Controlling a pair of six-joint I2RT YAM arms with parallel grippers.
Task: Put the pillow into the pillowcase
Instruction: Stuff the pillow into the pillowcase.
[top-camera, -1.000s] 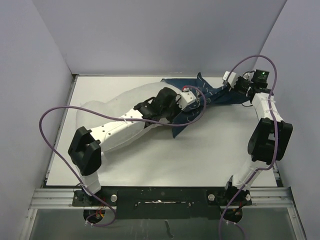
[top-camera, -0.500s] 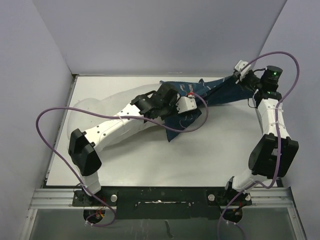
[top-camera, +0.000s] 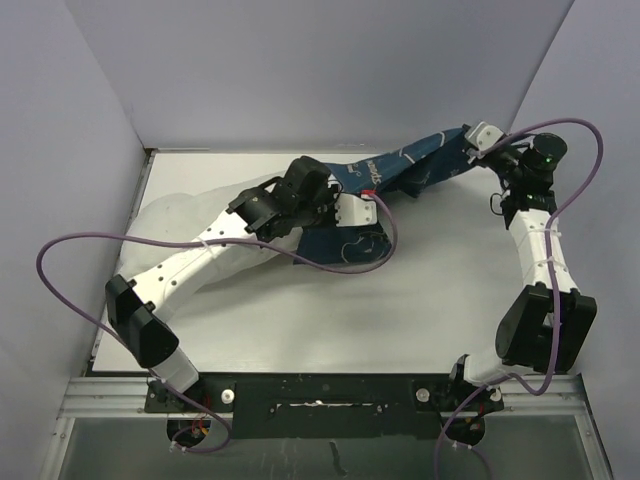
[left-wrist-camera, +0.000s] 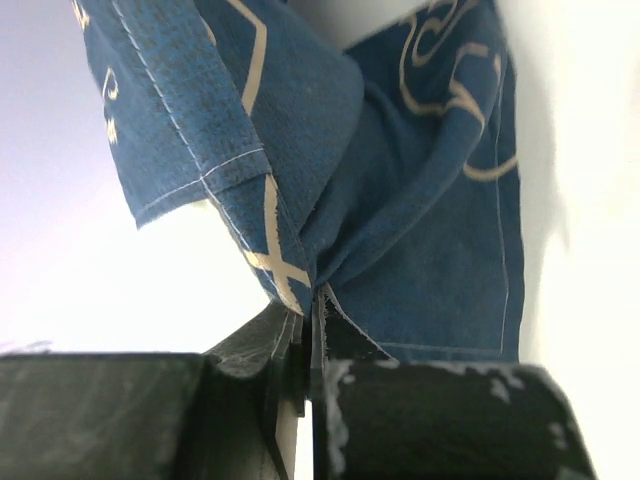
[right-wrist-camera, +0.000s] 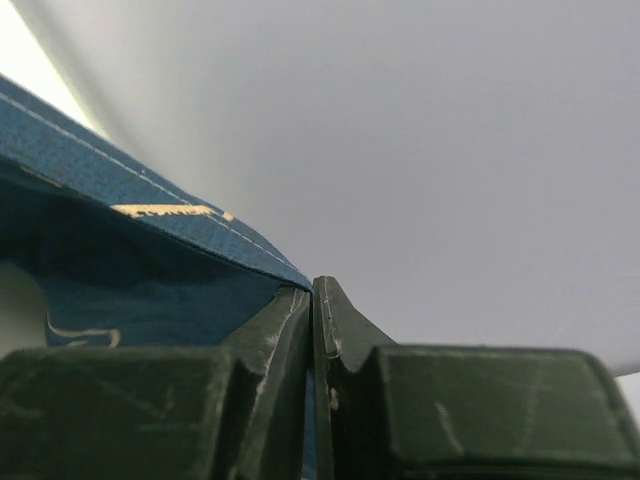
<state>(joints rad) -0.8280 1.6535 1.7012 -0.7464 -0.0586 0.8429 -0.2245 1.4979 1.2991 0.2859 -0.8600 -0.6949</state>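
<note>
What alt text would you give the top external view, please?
A navy printed pillowcase is held between two robot arms over a white table, the left arm gripping it mid-table and the right arm at the far right. A white pillow lies left, partly under that arm.

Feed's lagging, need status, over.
Left gripper, right gripper shut on navy letter-print fabric pillowcase, stretched between them. Plain white stuffed pillow mostly uncovered. Left arm across it.
</note>
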